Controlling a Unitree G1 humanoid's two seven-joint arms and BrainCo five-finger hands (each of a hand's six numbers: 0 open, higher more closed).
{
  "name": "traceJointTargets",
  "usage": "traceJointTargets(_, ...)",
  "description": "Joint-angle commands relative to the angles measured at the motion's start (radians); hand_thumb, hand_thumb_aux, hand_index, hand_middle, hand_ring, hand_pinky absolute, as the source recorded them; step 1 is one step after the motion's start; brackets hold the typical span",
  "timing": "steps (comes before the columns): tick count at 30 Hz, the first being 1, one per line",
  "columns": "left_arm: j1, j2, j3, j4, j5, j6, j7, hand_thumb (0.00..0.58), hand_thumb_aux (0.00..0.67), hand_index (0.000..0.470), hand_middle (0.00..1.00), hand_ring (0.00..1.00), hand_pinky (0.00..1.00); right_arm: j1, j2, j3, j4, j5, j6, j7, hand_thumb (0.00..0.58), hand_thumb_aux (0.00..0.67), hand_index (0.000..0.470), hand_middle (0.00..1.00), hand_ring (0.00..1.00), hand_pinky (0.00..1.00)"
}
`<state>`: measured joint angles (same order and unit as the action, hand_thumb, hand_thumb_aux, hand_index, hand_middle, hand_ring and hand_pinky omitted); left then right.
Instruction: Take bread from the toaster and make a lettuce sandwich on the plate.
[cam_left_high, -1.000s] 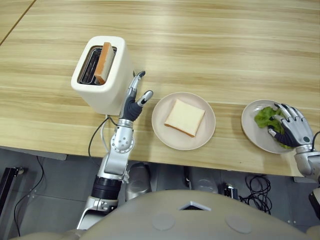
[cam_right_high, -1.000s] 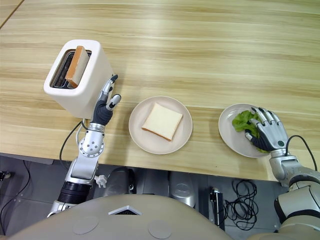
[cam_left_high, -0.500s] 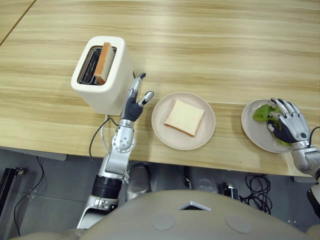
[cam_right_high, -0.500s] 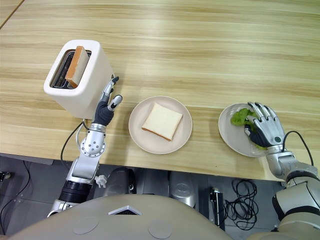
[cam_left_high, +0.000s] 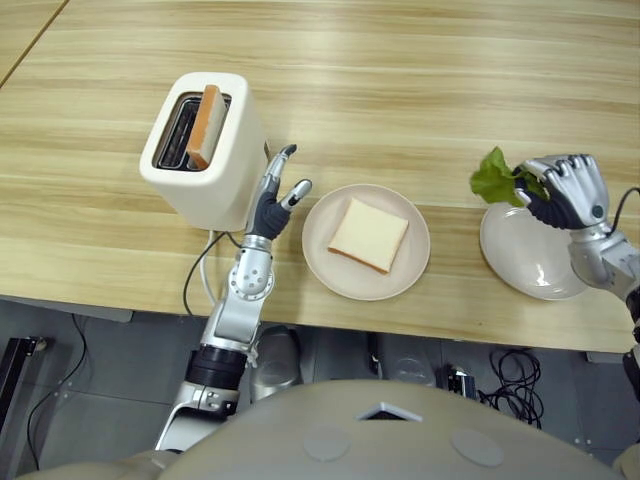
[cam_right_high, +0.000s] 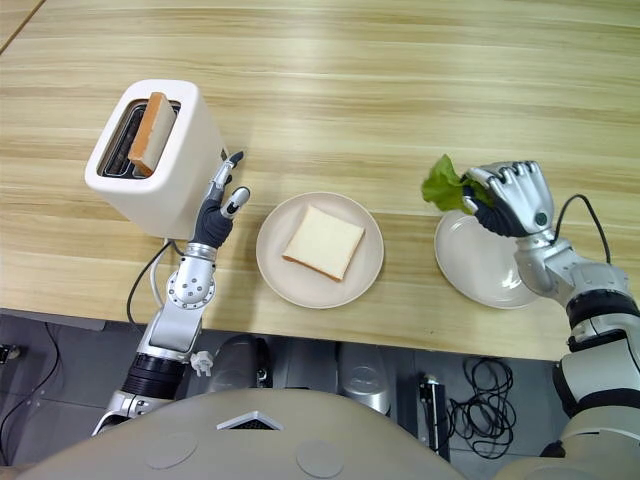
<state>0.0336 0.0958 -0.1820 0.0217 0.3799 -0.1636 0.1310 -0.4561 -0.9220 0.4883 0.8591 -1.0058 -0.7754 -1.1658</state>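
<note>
A white toaster (cam_left_high: 205, 150) stands at the left with one slice of bread (cam_left_high: 205, 125) upright in its slot. A second bread slice (cam_left_high: 369, 233) lies flat on the beige plate (cam_left_high: 318, 255) in the middle. My right hand (cam_left_high: 560, 190) is shut on a green lettuce leaf (cam_left_high: 495, 177), held in the air above the left rim of a white plate (cam_left_high: 530, 265). My left hand (cam_left_high: 273, 200) sits open between the toaster and the beige plate, fingers pointing up along the toaster's side.
The toaster's cable (cam_left_high: 200, 275) loops over the table's front edge below the toaster. Bare wooden tabletop (cam_left_high: 400, 90) stretches across the back.
My right hand closed on the lettuce and lifted it off the white plate, moving up and left. The left hand stayed by the toaster.
</note>
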Motion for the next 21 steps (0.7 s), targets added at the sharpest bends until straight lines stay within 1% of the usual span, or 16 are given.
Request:
traceJointTargets(1,-0.022,-0.005,0.004,0.032,-0.009,-0.004,0.005,0.0,0.0,0.0,0.0,0.0,0.0,-0.03,0.044,0.018,-0.147,-0.032,-0.003,0.059,0.58,0.67,0.46,1.0,1.0,1.0)
traceJointTargets(5,-0.048,-0.006,0.004,0.056,-0.016,-0.013,-0.001,0.0,0.0,0.0,0.0,0.0,0.0,-0.058,0.116,0.04,-0.227,-0.06,-0.008,0.113,0.58,0.67,0.46,1.0,1.0,1.0)
traceJointTargets(8,-0.063,-0.005,0.009,0.078,-0.021,-0.022,0.0,0.0,0.0,0.0,0.0,0.0,0.0,-0.091,0.185,0.076,-0.229,-0.093,-0.013,0.139,0.58,0.67,0.46,1.0,1.0,1.0)
traceJointTargets(16,-0.085,-0.003,0.012,0.125,-0.033,-0.046,0.011,0.0,0.0,0.0,0.0,0.0,0.0,-0.203,0.364,0.222,-0.072,-0.201,-0.01,0.117,0.58,0.67,0.46,1.0,1.0,1.0)
traceJointTargets(21,-0.088,0.001,0.014,0.135,-0.038,-0.054,0.016,0.0,0.0,0.0,0.0,0.0,0.0,-0.245,0.432,0.304,0.003,-0.246,-0.012,0.105,0.58,0.67,0.46,1.0,1.0,1.0)
